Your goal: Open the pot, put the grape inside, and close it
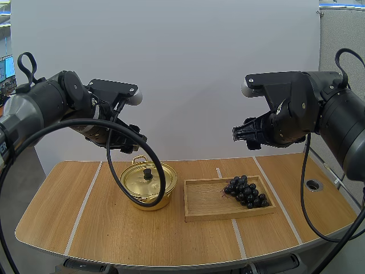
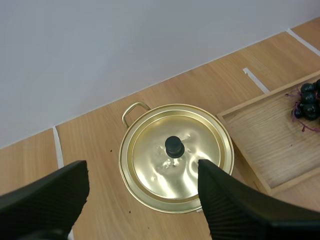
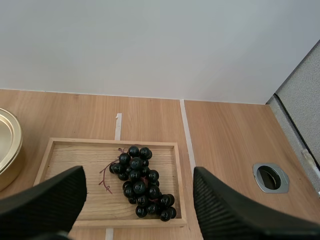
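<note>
The desk [image 1: 114, 228] is light brown wood with a round front edge, and thin white tape lines [image 1: 85, 205] run across it. A plain white wall [image 1: 188, 68] stands behind it. Near the right side of the desk there is a small round hole [image 1: 313, 185] with a metal ring. The pot [image 1: 149, 185] is round, shiny and gold, with a little loop handle at the back. Its lid [image 2: 175, 170] is on, smooth and shiny too, with a small black knob [image 2: 174, 146] in the middle. Just beside the pot, on its right, lies a flat wooden tray [image 1: 202, 200] with low sides. The grapes [image 1: 246, 191] lie in the right part of the tray. They are dark, round and glossy, with a thin reddish stem sticking out. The left fingers [image 2: 230, 210] are black with ribbed insides. They are spread wide apart and hold nothing. They hang high above the pot, and from the left wrist the knob shows in the gap between them. The right fingers [image 3: 45, 205] are black and ribbed too, spread wide and holding nothing. They hang high above the tray, and from the right wrist the grapes show between them.
</note>
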Controlling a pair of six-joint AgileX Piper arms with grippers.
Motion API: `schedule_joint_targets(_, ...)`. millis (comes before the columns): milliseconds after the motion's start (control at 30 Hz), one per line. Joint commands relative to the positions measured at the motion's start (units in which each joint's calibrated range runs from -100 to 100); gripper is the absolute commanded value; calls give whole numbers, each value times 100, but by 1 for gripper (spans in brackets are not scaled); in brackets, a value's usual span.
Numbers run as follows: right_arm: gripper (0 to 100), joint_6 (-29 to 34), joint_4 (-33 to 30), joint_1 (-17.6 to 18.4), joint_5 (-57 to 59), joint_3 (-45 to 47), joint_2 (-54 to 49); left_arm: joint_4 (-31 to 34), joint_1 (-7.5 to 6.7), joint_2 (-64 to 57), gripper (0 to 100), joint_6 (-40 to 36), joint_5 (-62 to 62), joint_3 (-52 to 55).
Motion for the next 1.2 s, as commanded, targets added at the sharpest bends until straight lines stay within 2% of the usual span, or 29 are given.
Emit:
schedule_joint_targets(0, 100, -18, -2, -23, -23, -72, 1, 25, 4, 17, 100, 412, -111, -48)
schedule_joint_targets(433, 100, -18, -2, -23, -23, -72, 1, 25, -12, 1137, 100, 1138, -87, -109)
schedule_joint_targets(633, 100, -18, -2, -23, -23, -72, 1, 25, -20, 1843, 100, 1138, 389, -734)
schedule_joint_targets(733, 100, -18, -2, -23, -23, -72, 1, 40, -133, 2121, 100, 1138, 638, -1011)
schedule_joint_targets(967, 100, -18, -2, -23, -23, -72, 1, 415, -636, 2836, 100, 762, 715, -1511)
schedule_joint_targets(1100, 100, -18, -2, -23, -23, -72, 1, 853, -791, 3367, 100, 471, 735, -1808)
schedule_joint_targets(1167, 100, -18, -2, -23, -23, -72, 1, 1010, -821, 3541, 100, 403, 750, -1880)
